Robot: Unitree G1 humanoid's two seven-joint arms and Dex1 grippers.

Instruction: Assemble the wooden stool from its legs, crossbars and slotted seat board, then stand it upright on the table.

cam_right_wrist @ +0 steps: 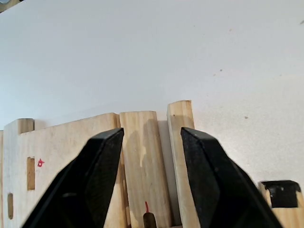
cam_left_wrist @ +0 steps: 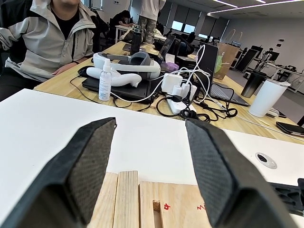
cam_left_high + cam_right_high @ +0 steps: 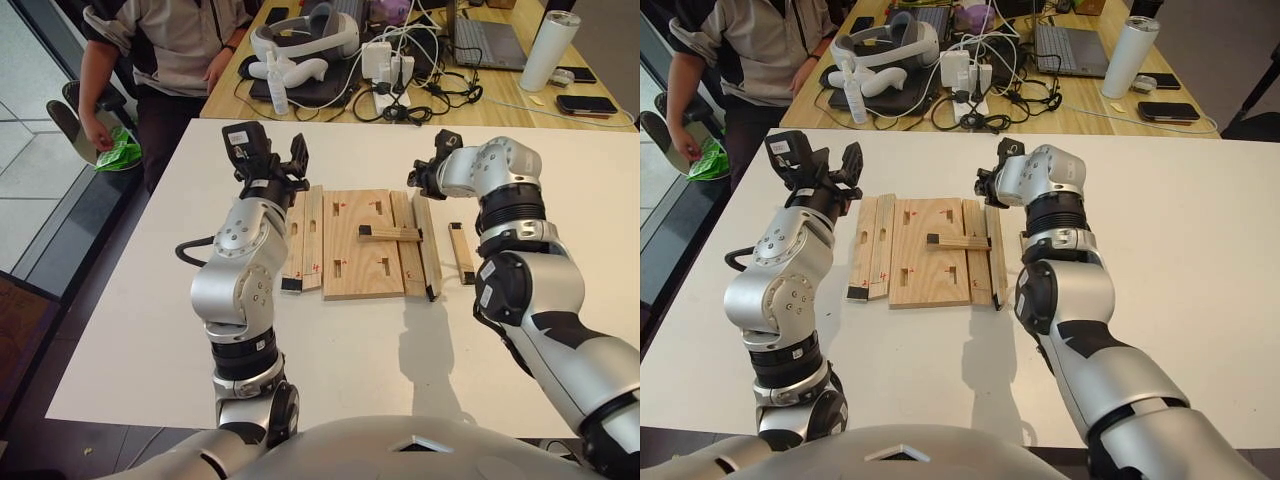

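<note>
The slotted seat board [image 3: 352, 262] lies flat mid-table with a short crossbar [image 3: 390, 234] resting across it. Two legs [image 3: 305, 240] lie side by side against its left edge, two more legs [image 3: 415, 245] against its right edge. A second crossbar [image 3: 460, 253] lies apart, farther right. My left gripper [image 3: 270, 150] hovers open over the far ends of the left legs [image 2: 118, 199], holding nothing. Open as well, my right gripper [image 1: 152, 180] hangs above the far end of the right legs [image 1: 145, 156], close to the seat board [image 1: 61, 156].
All parts sit on a white table [image 3: 150, 330] with bare room left, right and in front. Behind its far edge stands a wooden desk with a headset [image 3: 305, 35], spray bottle [image 3: 277, 85], cables, laptop [image 3: 485, 40] and white tumbler [image 3: 550, 45]. A person sits at far left.
</note>
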